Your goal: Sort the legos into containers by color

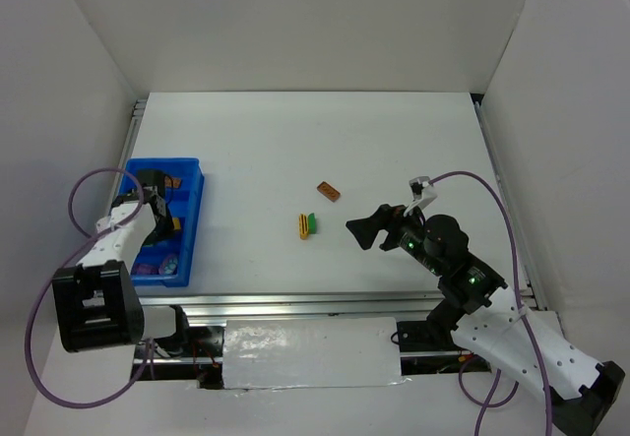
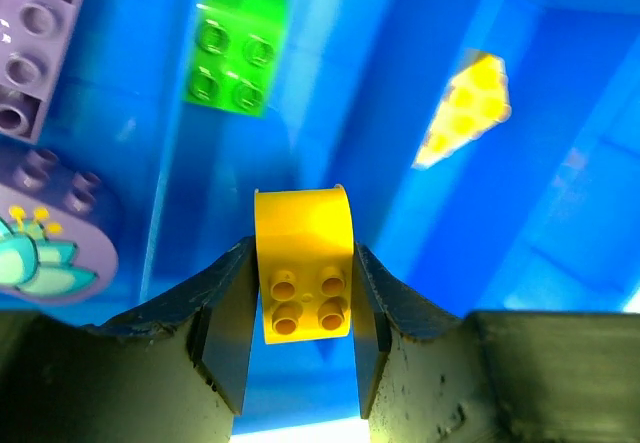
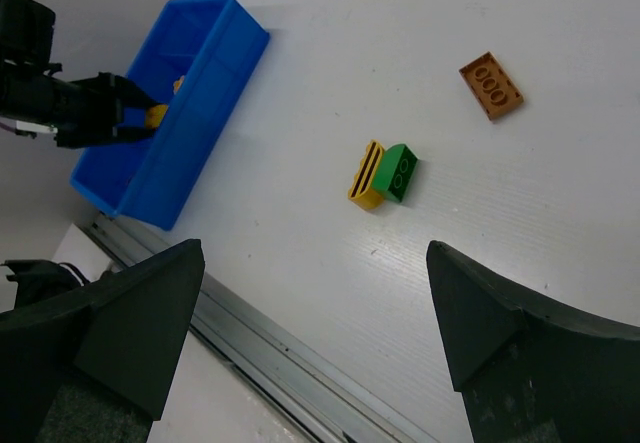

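From above, the left pincer hangs inside the walls of the blue tray; its load is too small to make out here. The right pincer stands spread wide and holds nothing over the white table. Just ahead of its tips lie the loose yellow brick and the loose green brick, touching side by side. The brown-orange plate lies apart from them.

At the left wrist, the jaws are clamped on the held yellow brick, studs toward the camera, a finger pressed to each flank. Ahead and to the left lies the tray's green brick. Farther left are a purple brick and a purple round piece with a flower print. Ahead to the right lies a yellow slanted piece. Which compartment each occupies I cannot tell.

At the right wrist, the fingers sit far apart. The touching pair lies ahead between them, the plate is beyond to the right, and the tray is well off to the left.
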Robot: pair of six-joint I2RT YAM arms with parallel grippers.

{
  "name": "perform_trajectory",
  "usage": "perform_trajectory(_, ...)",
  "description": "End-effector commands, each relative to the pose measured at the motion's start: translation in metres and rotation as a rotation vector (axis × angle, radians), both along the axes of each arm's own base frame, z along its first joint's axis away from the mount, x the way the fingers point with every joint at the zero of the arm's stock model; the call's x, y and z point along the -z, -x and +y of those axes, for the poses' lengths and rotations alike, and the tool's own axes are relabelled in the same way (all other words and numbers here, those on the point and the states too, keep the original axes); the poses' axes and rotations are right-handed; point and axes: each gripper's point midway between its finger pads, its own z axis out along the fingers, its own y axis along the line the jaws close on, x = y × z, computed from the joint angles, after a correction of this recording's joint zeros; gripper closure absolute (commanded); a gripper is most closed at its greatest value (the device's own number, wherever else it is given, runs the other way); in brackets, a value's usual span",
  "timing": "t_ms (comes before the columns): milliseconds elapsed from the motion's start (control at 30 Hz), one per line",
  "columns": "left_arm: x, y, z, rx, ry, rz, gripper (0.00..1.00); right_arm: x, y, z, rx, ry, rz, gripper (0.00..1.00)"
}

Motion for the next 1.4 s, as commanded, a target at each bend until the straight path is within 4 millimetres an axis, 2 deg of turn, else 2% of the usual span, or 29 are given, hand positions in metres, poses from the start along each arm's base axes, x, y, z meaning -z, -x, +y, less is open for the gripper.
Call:
perform_trajectory(0,-0.033,-0.007,0.005,0.012,-0.029,-0.065,1.0,-0.008,-0.003,0.002,0.001,-0.014,-0.039,0.01)
perform_trajectory(133,-0.048,-0.005,0.007,0.005,-0.046,-0.122,1.0,-0.01,-0.002,0.001,0.004,-0.016,-0.041,0.0)
perform_trajectory(400,-0.059,0.0,0.011,0.011,-0.058,-0.161,1.0,-0.01,-0.002,0.0,0.007,-0.014,-0.042,0.0)
perform_trajectory(500,-0.07,0.0,0.012,0.054,-0.076,-0.164,1.0,-0.01,-0.003,-0.001,0.013,-0.013,-0.044,0.0)
perform_trajectory(600,-0.087,-0.004,0.015,0.11,-0.113,-0.163,1.0,-0.01,-0.003,-0.001,0.011,-0.015,-0.044,0.0)
perform_trajectory(667,-0.106,-0.007,0.019,0.169,-0.157,-0.153,1.0,-0.008,-0.003,-0.001,0.012,-0.011,-0.041,0.01)
perform_trajectory(700,-0.109,-0.002,0.02,0.206,-0.173,-0.114,1.0,-0.008,-0.004,-0.001,0.018,-0.007,-0.039,0.0)
perform_trajectory(800,-0.138,-0.007,0.025,0.295,-0.252,-0.126,1.0,-0.008,-0.005,-0.003,0.027,-0.003,-0.037,0.0)
perform_trajectory(1000,-0.17,-0.014,0.02,0.487,-0.337,-0.185,1.0,-0.008,-0.006,-0.002,0.028,-0.004,-0.038,0.0)
perform_trajectory(1133,-0.182,-0.024,0.014,0.577,-0.354,-0.212,1.0,-0.006,-0.007,-0.003,0.035,0.004,-0.033,0.0)
perform_trajectory(1367,-0.185,-0.04,0.011,0.635,-0.35,-0.232,1.0,-0.003,-0.009,-0.003,0.04,0.016,-0.025,0.0)
